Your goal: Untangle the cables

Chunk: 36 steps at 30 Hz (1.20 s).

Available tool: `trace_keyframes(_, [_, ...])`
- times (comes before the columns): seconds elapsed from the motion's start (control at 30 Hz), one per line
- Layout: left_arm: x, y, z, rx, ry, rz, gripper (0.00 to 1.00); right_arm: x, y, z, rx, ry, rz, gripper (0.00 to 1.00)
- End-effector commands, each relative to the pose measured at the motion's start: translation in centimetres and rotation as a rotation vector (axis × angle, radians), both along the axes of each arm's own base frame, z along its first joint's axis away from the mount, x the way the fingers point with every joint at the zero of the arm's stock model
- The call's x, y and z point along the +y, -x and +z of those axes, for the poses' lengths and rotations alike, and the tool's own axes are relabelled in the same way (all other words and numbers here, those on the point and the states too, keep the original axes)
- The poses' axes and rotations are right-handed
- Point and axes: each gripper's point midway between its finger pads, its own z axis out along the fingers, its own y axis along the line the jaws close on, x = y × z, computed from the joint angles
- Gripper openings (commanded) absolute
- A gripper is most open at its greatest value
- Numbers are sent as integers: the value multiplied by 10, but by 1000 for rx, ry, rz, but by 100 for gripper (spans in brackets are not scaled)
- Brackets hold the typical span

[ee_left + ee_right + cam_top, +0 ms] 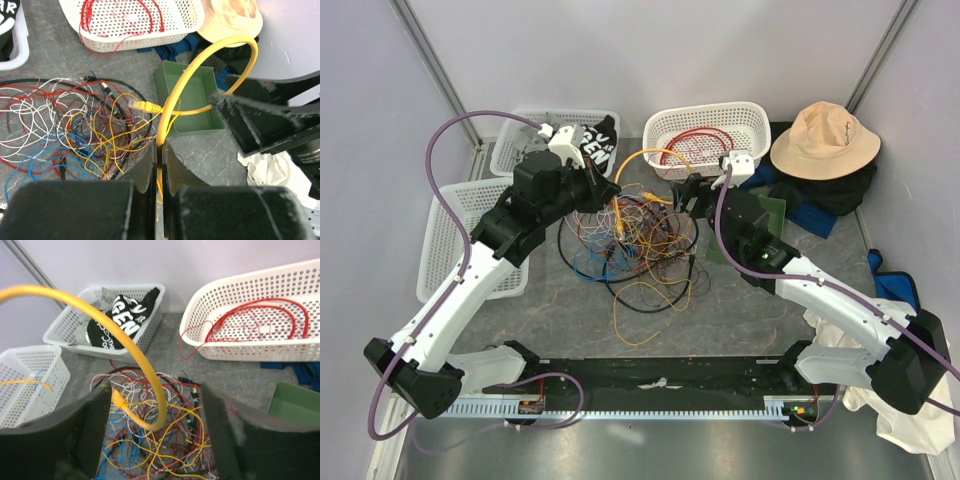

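L gripper (160, 150): fingers pinched shut on yellow cable (239, 42), just above far edge of cable heap (630, 245). R gripper (156, 392): jaws wide apart, straddling that cable's arc, no contact seen, holding nothing, over heap's far-right side. Cable's plug end (138, 105) hangs over heap. Heap = red/white/blue/black/yellow wires, knotted. White basket (710, 107) w/ red wire (698, 138) just beyond heap.

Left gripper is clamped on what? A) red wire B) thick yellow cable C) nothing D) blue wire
B: in the left wrist view the left gripper has its jaws shut on the thick yellow cable, which loops up over the green tray.
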Motion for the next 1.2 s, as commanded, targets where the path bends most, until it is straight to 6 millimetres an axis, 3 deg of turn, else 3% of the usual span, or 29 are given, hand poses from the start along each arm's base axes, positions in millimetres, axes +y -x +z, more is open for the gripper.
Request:
trace_keyframes(0.0, [-2, 4, 2, -37, -12, -34, 2, 3, -4, 48, -136, -76, 0, 57])
trace_keyframes(0.07, [-2, 4, -1, -29, -17, -33, 2, 3, -3, 55, -148, -80, 1, 37])
trace_keyframes(0.1, [-2, 4, -4, -25, -19, -33, 2, 3, -3, 57, -148, -81, 2, 15])
trace_keyframes(0.13, [-2, 4, -7, -20, -22, -30, 2, 2, -2, 57, -139, -73, -1, 5])
trace_keyframes(0.2, [3, 2, -13, 1, -30, 6, 7, 0, -1, 66, -138, -78, -2, 0])
trace_keyframes(0.23, [5, 1, -18, 15, -34, 22, 32, -1, 2, 69, -133, -73, 6, 0])
trace_keyframes(0.3, [15, -2, -26, 41, -51, 89, 62, -2, 7, 83, -140, -89, 17, 0])
trace_keyframes(0.37, [24, -2, -35, 64, -63, 141, 99, -6, 13, 94, -135, -90, 25, 0])
trace_keyframes(0.47, [43, -5, -46, 84, -94, 246, 100, -10, 21, 106, -121, -85, 37, 0])
trace_keyframes(0.57, [60, -5, -57, 100, -120, 329, 100, -12, 26, 103, -81, -34, 55, 0])
trace_keyframes(0.7, [80, 3, -51, 60, -98, 408, 100, -24, 31, 87, -27, 16, 24, 0])
trace_keyframes(0.83, [85, 12, -46, 15, -49, 408, 99, -40, 45, 106, -68, -27, 6, 0])
trace_keyframes(0.9, [75, 13, -38, -27, 13, 356, 98, -39, 49, 120, -81, -52, 22, 0])
trace_keyframes(0.97, [64, 18, -44, -71, 55, 285, 98, -37, 52, 132, -80, -69, 40, 0])
trace_keyframes(1.0, [48, 19, -27, -151, 136, 205, 98, -36, 54, 132, -67, -76, 47, 0])
trace_keyframes(1.03, [41, 20, -52, -150, 143, 168, 99, -35, 53, 133, -60, -82, 52, 0])
trace_keyframes(1.07, [33, 29, -45, -203, 200, 102, 99, -35, 55, 141, -66, -95, 55, 0])
trace_keyframes(1.1, [27, 31, -14, -352, 309, 64, 99, -35, 56, 142, -55, -100, 60, 0])
trace_keyframes(1.13, [25, 35, -45, -359, 305, 46, 100, -34, 57, 150, -63, -109, 65, 0])
trace_keyframes(1.17, [20, 42, -46, -407, 318, -6, 100, -35, 58, 152, -61, -111, 65, 0])
